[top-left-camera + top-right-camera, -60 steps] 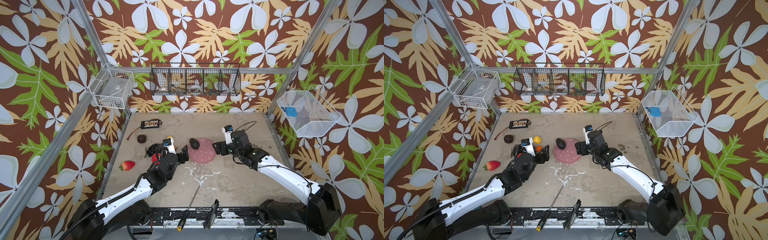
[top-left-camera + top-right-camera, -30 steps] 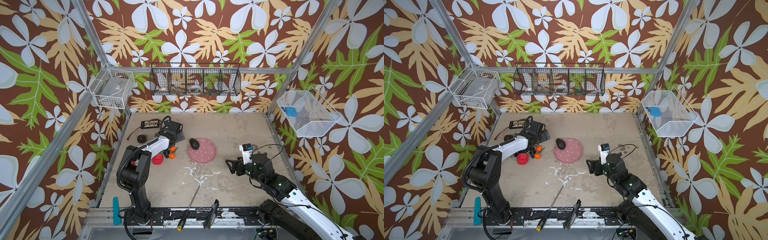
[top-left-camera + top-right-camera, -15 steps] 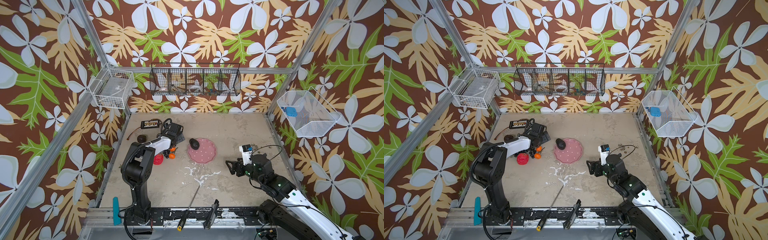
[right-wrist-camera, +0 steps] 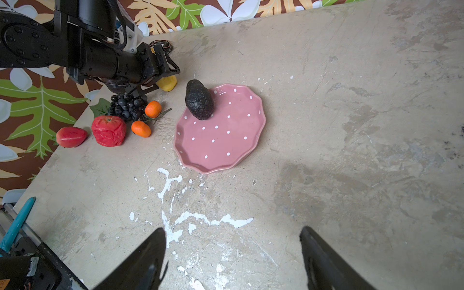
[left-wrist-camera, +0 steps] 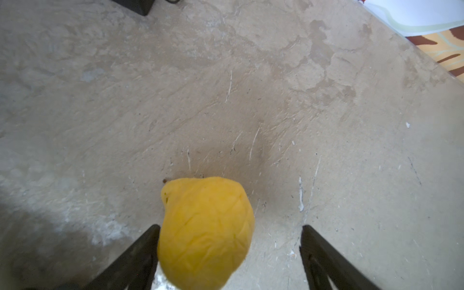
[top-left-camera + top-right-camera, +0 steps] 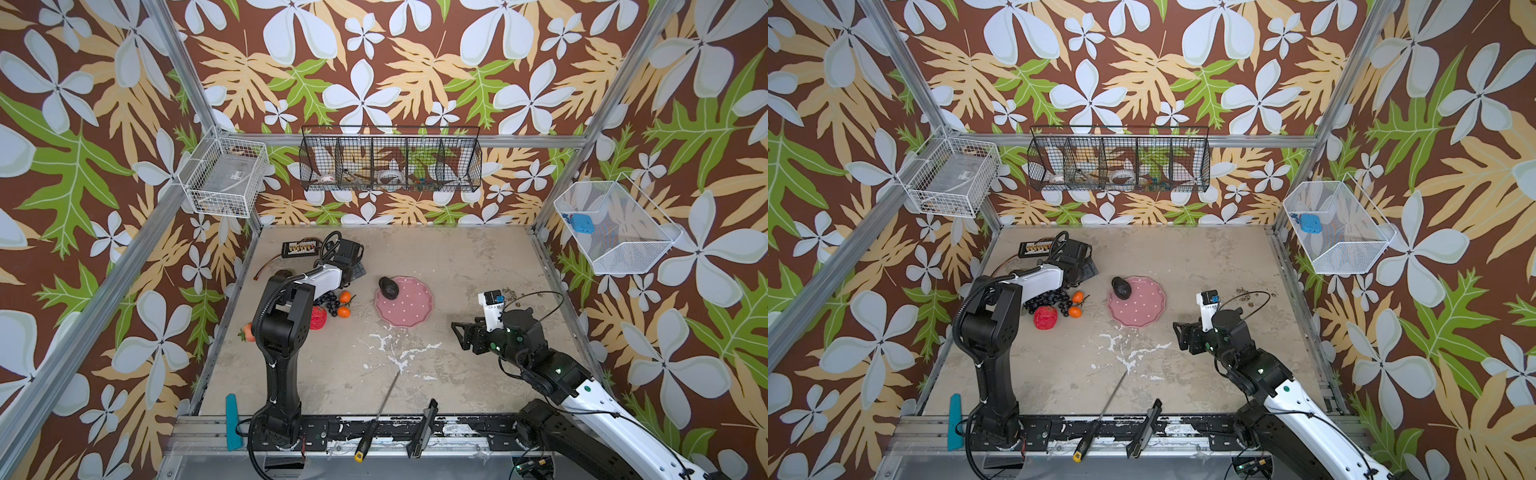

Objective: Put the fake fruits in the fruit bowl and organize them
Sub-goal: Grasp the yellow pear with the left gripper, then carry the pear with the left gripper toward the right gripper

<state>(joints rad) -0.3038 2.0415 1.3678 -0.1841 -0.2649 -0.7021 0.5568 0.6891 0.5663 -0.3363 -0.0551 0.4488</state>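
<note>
The pink dotted fruit bowl lies mid-table with the dark avocado leaning on its rim. Left of it on the table sit the grape bunch, two oranges, the red apple and the strawberry. My left gripper is open low behind them. The yellow lemon sits between its jaws against one finger, with a gap to the other. My right gripper hangs open and empty right of the bowl.
A black connector board with wires lies at the back left, close behind the left gripper. A screwdriver, a black tool and a teal tool lie along the front rail. Wire baskets hang on the walls.
Since two seconds ago the right gripper has pulled back from the bowl to the front right. The left gripper has reached back to the lemon. Over the last second the left arm kept moving while the right arm barely moved.
</note>
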